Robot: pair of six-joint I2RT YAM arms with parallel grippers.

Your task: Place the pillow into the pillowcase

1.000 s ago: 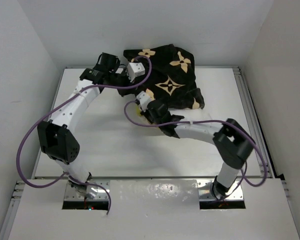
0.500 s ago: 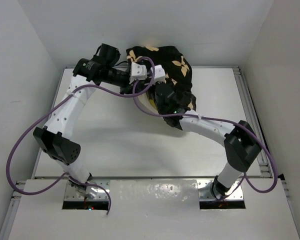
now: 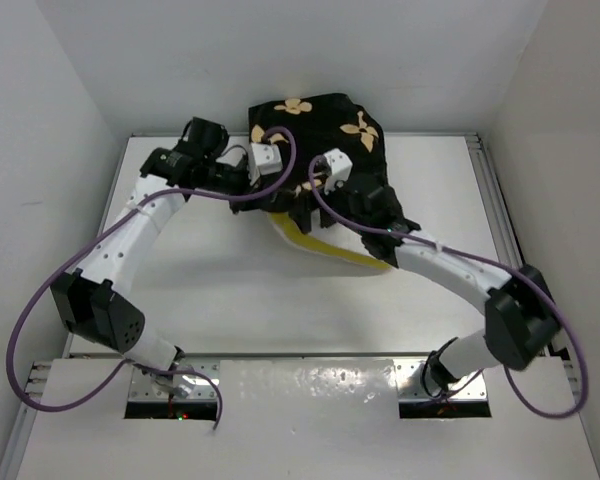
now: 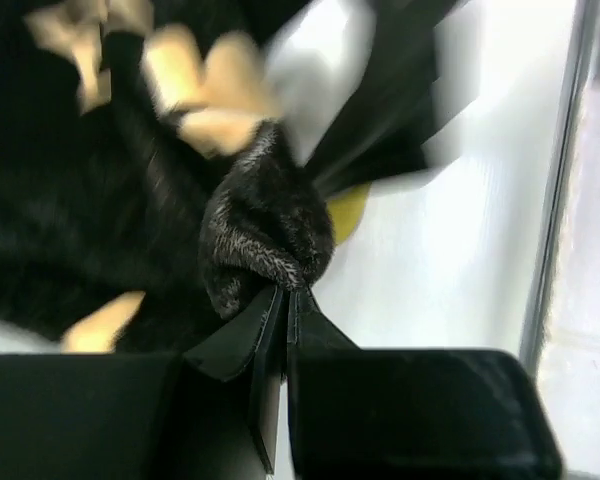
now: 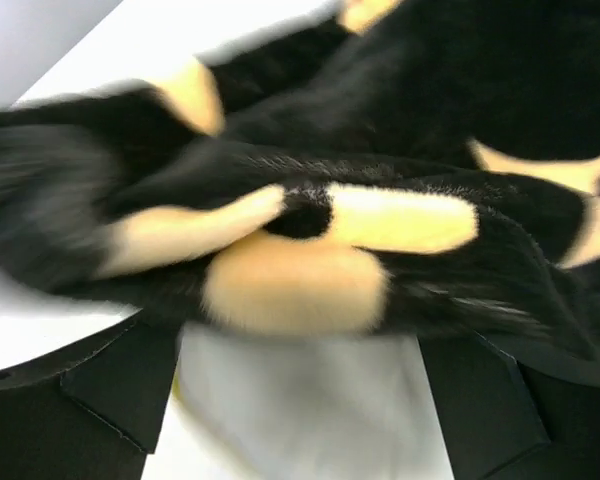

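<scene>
The black pillowcase (image 3: 325, 125) with tan flowers lies bunched at the table's far middle, draped over the pillow. The pillow's cream face and mustard band (image 3: 332, 247) stick out from under it toward the near side. My left gripper (image 3: 270, 190) is shut on a bunched fold of the pillowcase (image 4: 265, 235), its fingertips (image 4: 270, 310) pressed together on the fabric. My right gripper (image 3: 302, 208) is open, its fingers (image 5: 120, 390) spread wide on either side of the pillow's white edge (image 5: 300, 400), with the pillowcase (image 5: 400, 130) hanging just above.
The white table (image 3: 210, 280) is walled in on three sides, with a metal rail (image 3: 495, 190) along its right edge. Purple cables loop over both arms. The arm bases (image 3: 170, 385) sit at the near edge.
My right gripper has gone from shut to open. The right arm swung out to the right, and more of the pillow's yellow band shows. The left gripper stays shut on the fabric.
</scene>
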